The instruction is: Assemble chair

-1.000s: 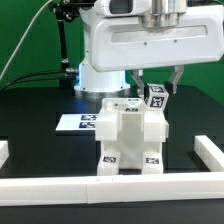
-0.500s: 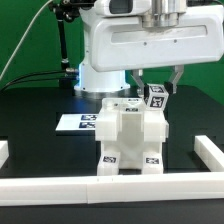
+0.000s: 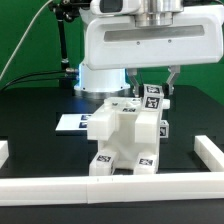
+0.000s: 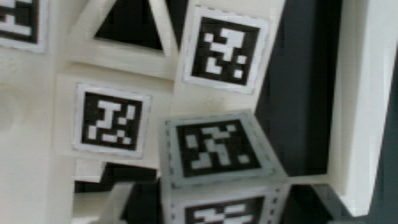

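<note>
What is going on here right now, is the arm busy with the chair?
The Panda arm hangs over the partly assembled chair, which stands on the black table with the marker board behind it in the exterior view. Its gripper is down at the chair's top, with the fingers on either side of a small tagged block. They pinch the block. The chair looks turned at an angle to the front rim wall.

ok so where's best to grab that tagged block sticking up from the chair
Grip the tagged block by its free upper part, coming straight down from above. It sits on the chair, its flat opposite sides suit a two-finger hold, and the chair body crowds its lower part.
</note>
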